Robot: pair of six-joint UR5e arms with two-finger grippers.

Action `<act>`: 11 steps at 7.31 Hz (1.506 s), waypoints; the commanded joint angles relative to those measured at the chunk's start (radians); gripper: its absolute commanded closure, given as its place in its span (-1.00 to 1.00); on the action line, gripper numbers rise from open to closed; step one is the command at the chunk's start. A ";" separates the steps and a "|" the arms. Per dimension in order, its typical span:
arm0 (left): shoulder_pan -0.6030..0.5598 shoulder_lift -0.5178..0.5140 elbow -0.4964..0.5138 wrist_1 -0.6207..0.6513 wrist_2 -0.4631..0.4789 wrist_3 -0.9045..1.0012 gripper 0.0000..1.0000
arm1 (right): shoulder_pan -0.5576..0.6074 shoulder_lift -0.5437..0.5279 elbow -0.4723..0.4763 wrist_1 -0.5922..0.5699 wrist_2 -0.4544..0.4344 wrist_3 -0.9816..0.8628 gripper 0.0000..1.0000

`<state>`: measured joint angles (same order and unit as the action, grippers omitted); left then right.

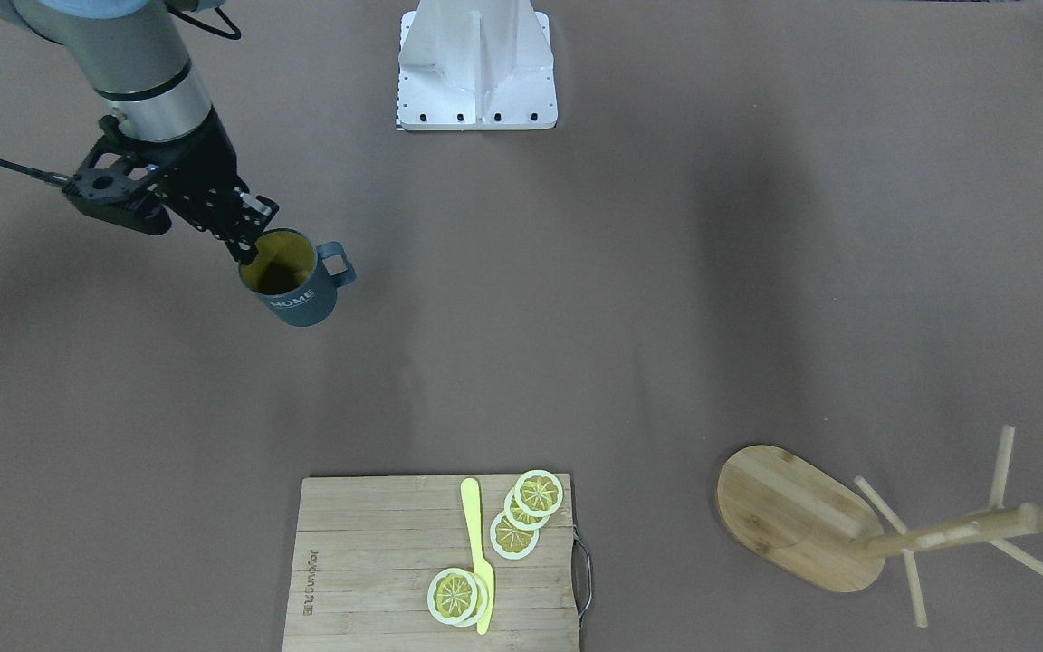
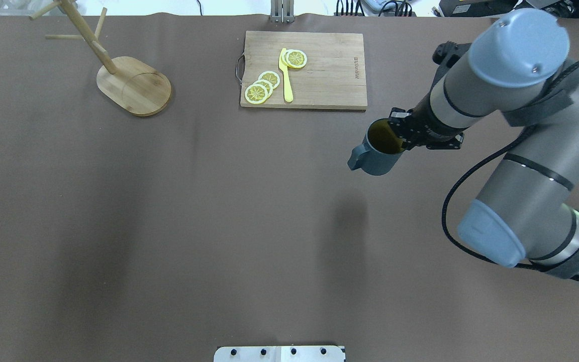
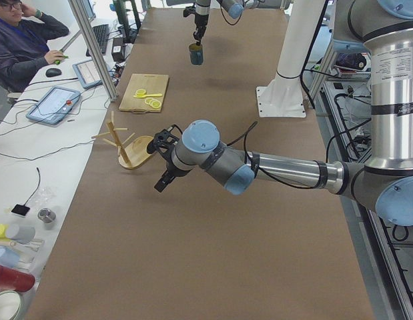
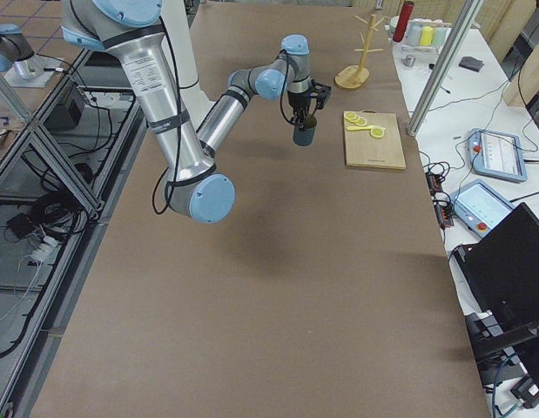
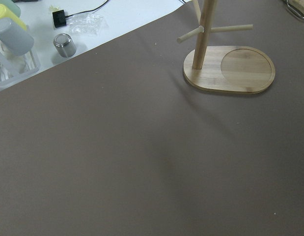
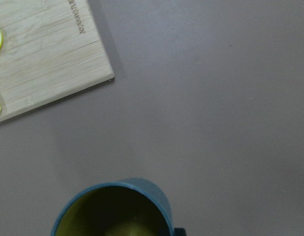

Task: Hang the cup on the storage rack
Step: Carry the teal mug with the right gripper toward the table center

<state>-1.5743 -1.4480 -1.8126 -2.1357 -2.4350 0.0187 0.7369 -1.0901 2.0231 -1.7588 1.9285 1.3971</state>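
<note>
- The right claw [image 1: 248,239] is clamped on the rim of the cup [image 1: 291,282], on the side away from the handle [image 1: 338,263]. One finger seems to reach inside the mouth.
- The cup is upright or close to it, its long axis vertical and its yellow-olive mouth facing up. The handle points toward the robot's left, along the bench [image 2: 219,211] toward the rack's end. The white "HOME" lettering faces the operators' side.
- The cup is on the robot's right half, just off the near right corner of the cutting board [image 2: 327,75]. Its bottom is clear of the bench.
- The board lies along the far edge and carries lemon slices [image 2: 263,85] and a yellow knife [image 2: 286,83].
- The rack [image 2: 136,88] stands upright near the far left corner, well apart from the cup, with its pegs angled up off the post.
- Between cup and rack, on the robot's side of the board, the brown bench is bare.
- The left claw [image 3: 162,183] hangs over the bench near the rack. It shows only in the side view, so I cannot tell how its jaws stand.
- The rack's top is cut off in the overhead and left wrist views. The right wrist view shows only part of the cup's rim.
</note>
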 commanded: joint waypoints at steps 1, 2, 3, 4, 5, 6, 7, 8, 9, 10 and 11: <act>0.000 0.000 0.001 -0.001 0.001 0.000 -0.98 | -0.088 0.137 -0.116 -0.001 -0.054 -0.004 1.00; 0.000 0.000 0.001 -0.001 0.001 0.000 -0.98 | -0.094 0.218 -0.209 0.004 -0.069 0.003 1.00; 0.000 0.001 0.001 -0.001 0.001 0.000 -0.98 | -0.102 0.302 -0.310 0.007 -0.098 0.006 1.00; 0.000 0.003 0.003 -0.001 0.001 0.001 -0.98 | -0.108 0.356 -0.401 0.072 -0.109 0.009 1.00; 0.002 0.004 0.003 -0.001 0.001 0.001 -0.98 | -0.129 0.407 -0.491 0.126 -0.143 0.079 1.00; 0.002 0.005 0.006 -0.001 0.001 0.001 -0.98 | -0.139 0.476 -0.588 0.133 -0.147 0.138 1.00; 0.002 0.005 0.010 -0.003 0.001 0.001 -0.98 | -0.151 0.489 -0.605 0.177 -0.147 0.219 1.00; 0.002 0.006 0.015 -0.003 0.001 0.004 -0.98 | -0.171 0.492 -0.616 0.217 -0.148 0.262 1.00; 0.002 0.006 0.015 -0.003 0.001 0.004 -0.98 | -0.198 0.504 -0.629 0.216 -0.149 0.316 1.00; 0.002 0.011 0.015 -0.007 0.001 0.006 -0.98 | -0.215 0.525 -0.654 0.214 -0.151 0.341 1.00; 0.002 0.012 0.015 -0.019 0.001 0.001 -0.98 | -0.226 0.551 -0.697 0.213 -0.152 0.356 1.00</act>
<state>-1.5724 -1.4387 -1.7983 -2.1442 -2.4344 0.0228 0.5297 -0.5686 1.3710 -1.5468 1.7784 1.7225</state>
